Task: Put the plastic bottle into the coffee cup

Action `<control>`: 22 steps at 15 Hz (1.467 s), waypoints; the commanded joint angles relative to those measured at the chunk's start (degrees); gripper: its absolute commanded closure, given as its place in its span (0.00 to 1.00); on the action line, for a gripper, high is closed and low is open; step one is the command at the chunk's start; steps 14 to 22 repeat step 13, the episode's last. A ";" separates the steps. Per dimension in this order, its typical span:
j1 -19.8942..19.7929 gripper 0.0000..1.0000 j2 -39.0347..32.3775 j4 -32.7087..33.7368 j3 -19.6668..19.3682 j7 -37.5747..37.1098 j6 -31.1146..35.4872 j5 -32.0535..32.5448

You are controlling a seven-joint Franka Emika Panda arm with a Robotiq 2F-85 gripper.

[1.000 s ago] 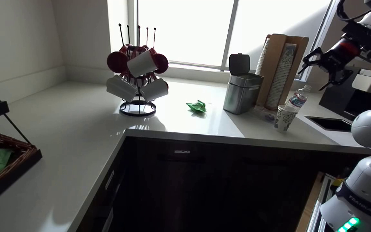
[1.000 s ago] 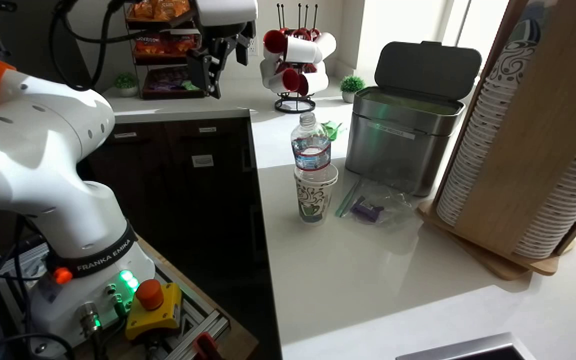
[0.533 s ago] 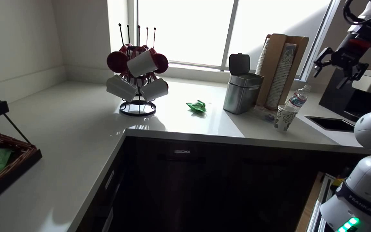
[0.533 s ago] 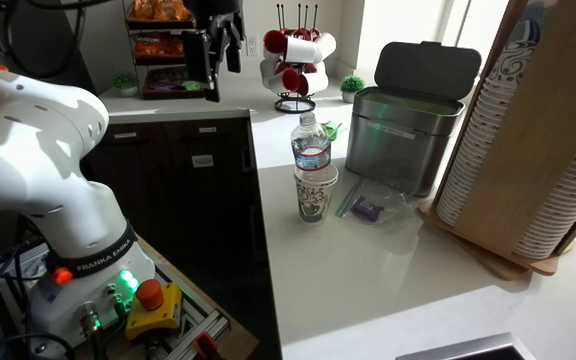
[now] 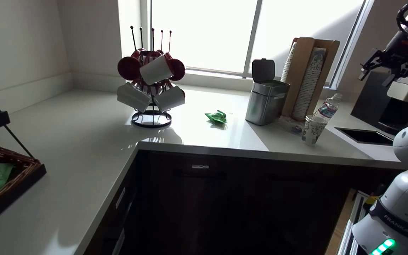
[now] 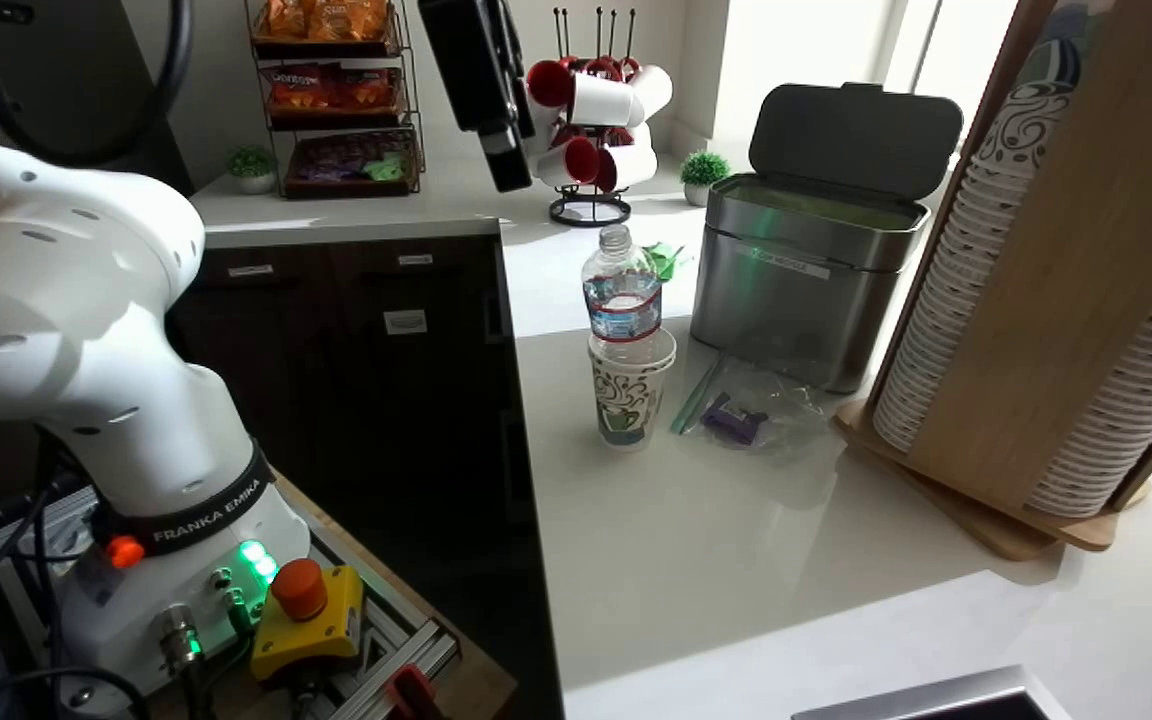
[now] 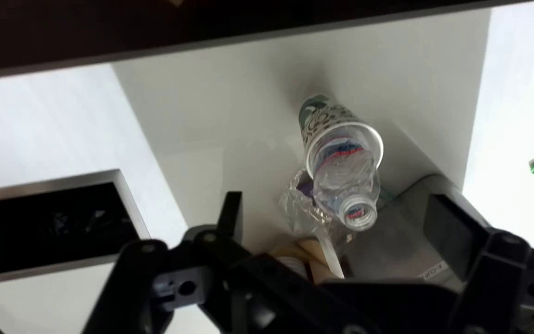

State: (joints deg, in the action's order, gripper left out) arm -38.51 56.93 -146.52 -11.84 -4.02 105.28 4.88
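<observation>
Over at the white counter point(image 6: 696, 560), the Franka arm point(image 6: 66, 300) has its Robotiq gripper point(image 5: 374, 80) up high, spread, nothing in it. Clear plastic water bottle point(image 6: 622, 290) is standing neck-up inside the patterned paper coffee cup point(image 6: 626, 410). Looks done to me; guess parking the arm's all that remains.

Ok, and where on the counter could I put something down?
There's bare counter between the paper coffee cup and the metal-rimmed opening, and more between the wicker basket and the mug tree. It's crowded around the cup: the plastic bottle sits in it, with the clear plastic bag, steel bin and wooden cup dispenser close by.
</observation>
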 commanded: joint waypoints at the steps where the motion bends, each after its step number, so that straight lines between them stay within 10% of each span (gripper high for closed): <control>1: 3.60 0.00 3.99 -3.25 -4.45 4.00 8.02 3.52; 22: 6.69 0.00 2.61 -4.10 -8.73 4.98 14.51 2.77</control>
